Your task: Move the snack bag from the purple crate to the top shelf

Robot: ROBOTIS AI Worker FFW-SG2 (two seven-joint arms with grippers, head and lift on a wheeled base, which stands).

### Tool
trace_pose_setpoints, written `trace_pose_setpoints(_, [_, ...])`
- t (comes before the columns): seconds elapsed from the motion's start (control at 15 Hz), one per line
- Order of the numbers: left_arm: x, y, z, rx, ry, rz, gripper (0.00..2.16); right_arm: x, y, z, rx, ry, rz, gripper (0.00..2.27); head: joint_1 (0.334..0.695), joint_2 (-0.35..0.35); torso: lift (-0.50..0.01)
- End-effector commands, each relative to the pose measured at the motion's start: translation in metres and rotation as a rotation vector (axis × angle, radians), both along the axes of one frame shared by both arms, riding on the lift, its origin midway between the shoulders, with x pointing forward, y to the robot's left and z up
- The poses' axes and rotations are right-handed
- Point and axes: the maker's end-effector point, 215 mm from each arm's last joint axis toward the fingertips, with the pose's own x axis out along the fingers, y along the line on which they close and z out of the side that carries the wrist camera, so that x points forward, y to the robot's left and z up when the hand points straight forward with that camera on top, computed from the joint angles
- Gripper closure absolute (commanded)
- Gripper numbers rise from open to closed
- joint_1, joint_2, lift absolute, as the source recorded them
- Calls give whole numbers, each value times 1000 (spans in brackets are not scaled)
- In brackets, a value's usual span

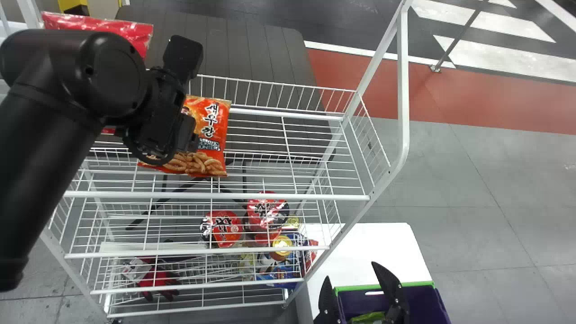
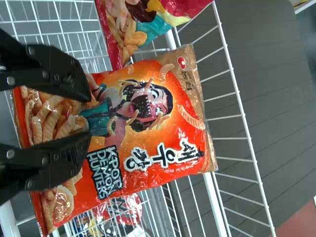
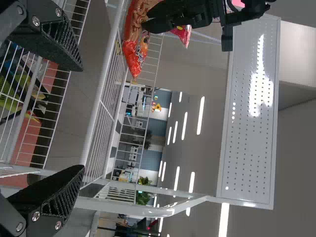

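Observation:
In the head view, my left gripper (image 1: 191, 135) is over the top shelf (image 1: 288, 114), at the orange snack bag (image 1: 211, 130). The left wrist view has this left gripper (image 2: 88, 113) partly open and closing, its two fingers around the edge of the snack bag (image 2: 143, 163). At the lower right of the head view, my right gripper (image 1: 357, 288) stands open above the purple crate (image 1: 425, 299), where part of a green package (image 1: 368, 317) shows. The right wrist view has the right gripper (image 3: 81, 121) with nothing between its fingers, and the orange bag (image 3: 134, 52) farther off.
A red bag (image 1: 101, 29) is behind the left arm. Cup noodles (image 1: 222, 228) and other goods lie on lower rack levels. The rack's white side frame (image 1: 403, 90) rises between shelf and right-hand floor. A white table (image 1: 382, 247) is by the crate.

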Motion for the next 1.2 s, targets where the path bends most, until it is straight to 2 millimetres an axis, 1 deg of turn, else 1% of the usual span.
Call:
trace_pose_setpoints(0.0, [-8, -3, 1, 6, 6, -19, 1548, 0, 3, 0, 3, 0, 2, 120, 695, -285, 1])
trace_pose_setpoints(0.13, [-13, -5, 1, -5, 1, -22, 1568, 1, 3, -1, 3, 1, 3, 120, 695, -286, 1])
trace_pose_setpoints(0.33, [-27, -13, -1, -19, -5, -41, 1568, 1, 5, -2, 3, 3, 5, 120, 695, -293, 1])
trace_pose_setpoints(0.53, [-36, -19, 3, -35, -33, -49, 1565, -1, 7, 1, 2, -7, 10, 120, 695, -304, 1])
trace_pose_setpoints(0.6, [-38, -22, 6, -48, -49, -49, 1565, -3, 8, 4, 2, -20, 12, 120, 695, -307, 1])
trace_pose_setpoints(0.8, [-45, -34, 13, -101, -95, -43, 1565, -6, 7, 6, 1, -25, 9, 120, 695, -320, 1])
trace_pose_setpoints(0.93, [-45, -41, 25, -135, -141, -33, 1565, -9, 7, 9, -1, -35, 11, 120, 695, -330, 1])
trace_pose_setpoints(1.13, [-42, -45, 39, -173, -182, -25, 1565, -14, 7, 12, -2, -46, 11, 120, 695, -348, 1])
